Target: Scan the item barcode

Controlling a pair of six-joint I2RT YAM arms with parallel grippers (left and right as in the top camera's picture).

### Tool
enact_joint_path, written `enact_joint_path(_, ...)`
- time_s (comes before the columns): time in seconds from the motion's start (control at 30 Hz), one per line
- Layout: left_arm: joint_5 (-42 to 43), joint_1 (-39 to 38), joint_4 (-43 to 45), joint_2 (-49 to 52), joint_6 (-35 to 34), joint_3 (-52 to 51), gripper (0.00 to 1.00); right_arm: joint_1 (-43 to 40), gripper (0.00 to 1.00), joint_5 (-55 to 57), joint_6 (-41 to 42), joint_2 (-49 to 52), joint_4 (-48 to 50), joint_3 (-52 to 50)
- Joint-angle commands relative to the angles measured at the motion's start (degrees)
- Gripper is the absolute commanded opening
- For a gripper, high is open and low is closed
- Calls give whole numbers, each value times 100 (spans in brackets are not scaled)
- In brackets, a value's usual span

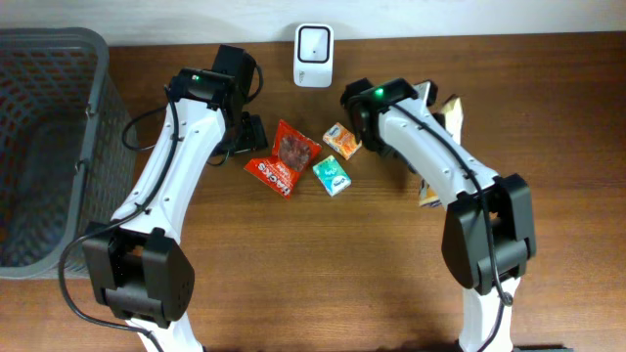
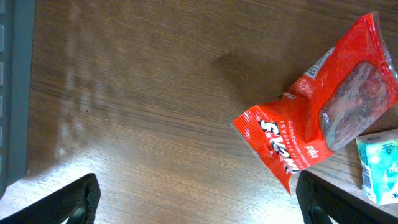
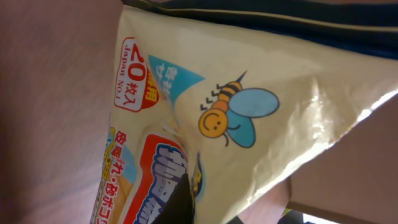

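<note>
Jaws of the right gripper (image 1: 437, 98) are clamped on the cream-yellow packet (image 3: 261, 143), which is held off the table (image 1: 391, 274) to the right of the white scanner (image 1: 313, 56). From overhead most of the packet is hidden under the right arm. A yellow corner shows by the wrist on the far side and another yellow strip shows at the near side of the forearm, so its long axis seems to run from far to near with a slight lean, though I cannot tell this for sure. In the right wrist view its printed face fills the frame, with a cartoon bee and a red badge, and the lettering runs sideways.

The left gripper (image 2: 199, 208) is spread wide and holds nothing. It hovers above bare wood just left of the red snack bag (image 2: 323, 106), whose long axis lies diagonally. A teal packet (image 1: 332, 175) and an orange packet (image 1: 341, 140) lie near the bag. A grey basket (image 1: 49, 147) stands at the left edge.
</note>
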Motion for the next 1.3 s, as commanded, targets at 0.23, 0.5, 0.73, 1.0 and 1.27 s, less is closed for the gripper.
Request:
enact_joint_path(0.23, 17, 24, -4, 9, 70, -13, 99, -1099, 4, 844, -636, -28, 1965, -1388)
enact_joint_path(0.5, 17, 24, -4, 9, 70, -13, 99, 160, 29, -1740, -833, -26, 2885, -1386)
enact_joint_path(0.73, 20, -9, -4, 9, 70, -13, 99, 291, 87, -3075, -833, -203, 2210, -299)
enact_joint_path(1.0, 20, 31, -4, 9, 70, -13, 99, -1491, 9, -6089, -1952, -192, 1010, -149)
enact_joint_path(1.27, 20, 35, -4, 9, 70, -13, 99, -1257, 4, -7219, -1906, -216, 2240, -1847)
